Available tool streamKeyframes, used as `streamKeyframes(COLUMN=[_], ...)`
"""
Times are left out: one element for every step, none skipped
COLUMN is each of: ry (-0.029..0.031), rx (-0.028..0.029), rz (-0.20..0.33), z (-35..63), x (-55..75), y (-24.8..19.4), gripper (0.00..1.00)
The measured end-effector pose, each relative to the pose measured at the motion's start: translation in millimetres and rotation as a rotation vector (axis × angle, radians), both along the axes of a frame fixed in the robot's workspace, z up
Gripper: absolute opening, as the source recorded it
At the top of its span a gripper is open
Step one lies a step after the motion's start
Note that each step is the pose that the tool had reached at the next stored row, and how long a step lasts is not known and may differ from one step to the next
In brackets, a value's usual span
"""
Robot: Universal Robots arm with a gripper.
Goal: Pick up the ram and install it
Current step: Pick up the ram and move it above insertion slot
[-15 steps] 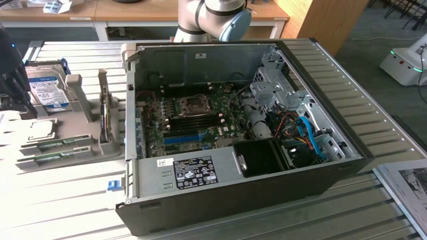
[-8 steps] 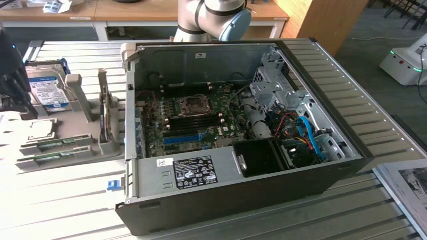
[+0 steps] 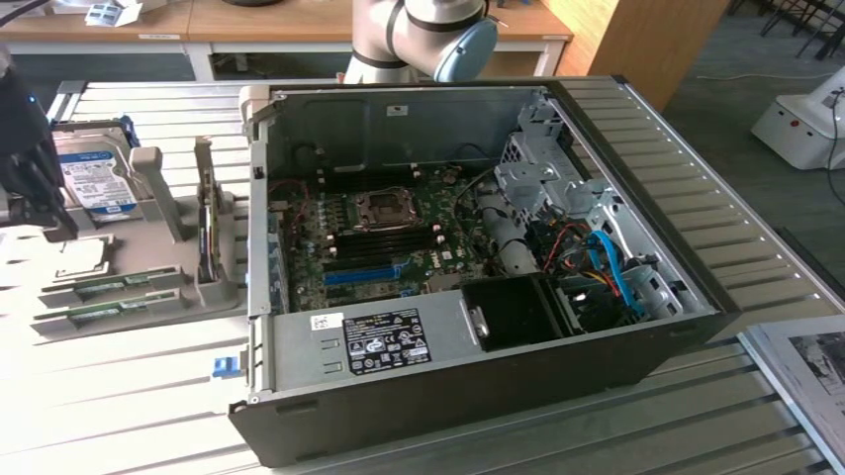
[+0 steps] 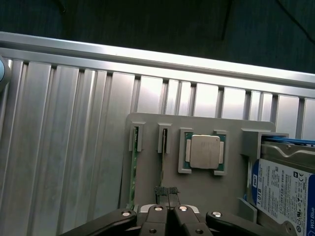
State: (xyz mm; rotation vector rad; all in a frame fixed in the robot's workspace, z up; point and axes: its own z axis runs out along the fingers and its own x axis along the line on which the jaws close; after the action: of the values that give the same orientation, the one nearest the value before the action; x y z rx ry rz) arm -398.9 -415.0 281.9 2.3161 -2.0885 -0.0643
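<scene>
- Exterior view: the grey holder [image 3: 158, 287] lies on the slatted table [image 3: 119, 396], just beside the open computer case [image 3: 476, 346].
- The ram [image 3: 117, 285] sits on edge in one holder slot, with the other green stick [image 3: 103, 315] in the slot beside it.
- The gripper [image 3: 40, 213] hangs over the holder, near the hard drive [image 3: 95, 178] standing in it.
- Wrist view: the gripper [image 4: 167, 192] has its fingers closed, pads together, right over the ram [image 4: 162, 157] in the holder [image 4: 211, 196] — whether they pinch its edge I cannot tell.
- The processor chip [image 4: 205, 151] occupies the holder's next recess.
</scene>
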Motion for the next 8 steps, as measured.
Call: streamKeyframes(ry=[0.0001, 0.0000, 0.0001, 0.0000, -0.0001, 0.0000, 0.0000, 0.0000], rx=[0.0000, 0.0000, -0.0001, -0.0001, -0.0002, -0.0002, -0.0002, -0.0003], rz=[0.000, 0.000, 0.000, 0.000, 0.000, 0.000, 0.000, 0.000], z=[-0.7, -1.5, -2.2, -3.0, -3.7, -4.5, -5.2, -5.9], x=[0.0, 0.0, 0.0, 0.0, 0.0, 0.0, 0.0, 0.0], y=[0.0, 0.0, 0.0, 0.0, 0.0, 0.0, 0.0, 0.0], gripper=[0.10, 0.10, 0.10, 0.10, 0.10, 0.10, 0.10, 0.10])
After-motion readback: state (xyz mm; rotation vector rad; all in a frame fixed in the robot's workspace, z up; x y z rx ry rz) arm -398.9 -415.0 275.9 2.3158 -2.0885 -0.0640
